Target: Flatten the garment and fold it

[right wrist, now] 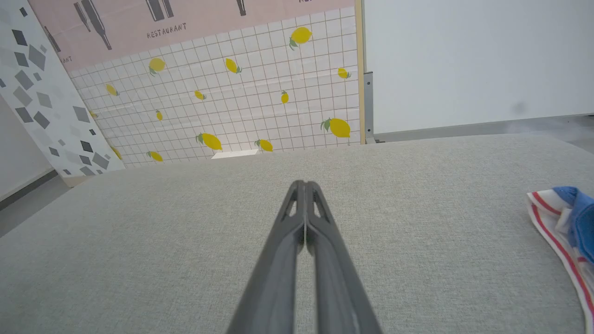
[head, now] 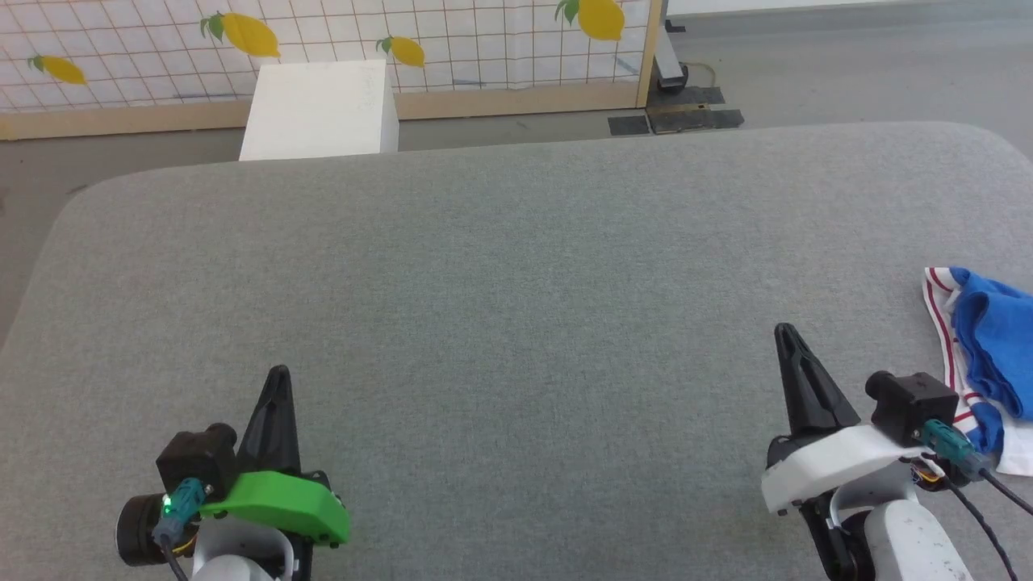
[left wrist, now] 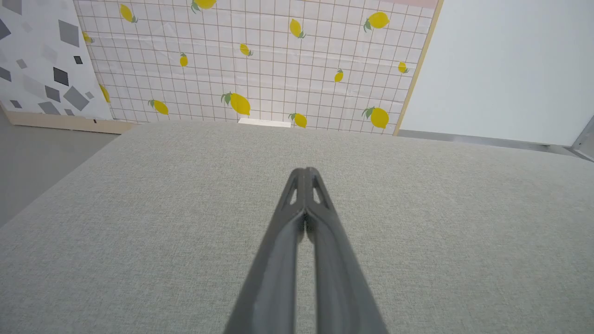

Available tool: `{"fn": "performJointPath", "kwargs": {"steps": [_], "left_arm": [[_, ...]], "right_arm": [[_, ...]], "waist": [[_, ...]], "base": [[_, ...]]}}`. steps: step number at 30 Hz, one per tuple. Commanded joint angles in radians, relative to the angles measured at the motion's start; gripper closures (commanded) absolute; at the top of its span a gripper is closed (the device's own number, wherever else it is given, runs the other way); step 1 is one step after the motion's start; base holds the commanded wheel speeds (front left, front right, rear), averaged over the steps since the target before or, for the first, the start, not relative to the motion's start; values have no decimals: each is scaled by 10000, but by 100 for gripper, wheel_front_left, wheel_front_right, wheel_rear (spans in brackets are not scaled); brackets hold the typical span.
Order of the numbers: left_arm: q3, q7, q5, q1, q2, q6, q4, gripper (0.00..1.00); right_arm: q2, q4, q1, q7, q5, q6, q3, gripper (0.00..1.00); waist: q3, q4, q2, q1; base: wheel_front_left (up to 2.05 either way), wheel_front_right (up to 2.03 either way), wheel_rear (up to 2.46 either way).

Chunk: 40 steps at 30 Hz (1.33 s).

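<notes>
At the right edge of the bench (head: 516, 266), the shirt (head: 989, 347) is lying bunched, probably partly out of frame, just right of the right fingers (head: 800, 379), far from the left fingers (head: 273, 411). Both pairs are pressing together, empty.

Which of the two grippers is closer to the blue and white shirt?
The right gripper, the one with the white cover. The shirt lies crumpled beside it, while the left gripper, with the green cover, sits far from it.
</notes>
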Motion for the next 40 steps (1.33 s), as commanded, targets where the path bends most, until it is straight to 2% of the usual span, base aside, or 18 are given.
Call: {"fn": "performJointPath", "kwargs": {"steps": [1,40], "left_arm": [[46,60,230,73,-70,-85,-57,100],[492,875,1427,193,-538,-370,-513,100]], "right_arm": [[2,-119,143,43,-106,-3,-14,100],[5,-1159,663,779,-911,-8,-114,100]], "waist": [[-7,19,0,0],[-162,498,0,0]], "base": [[0,0,0],[0,0,0]]}}
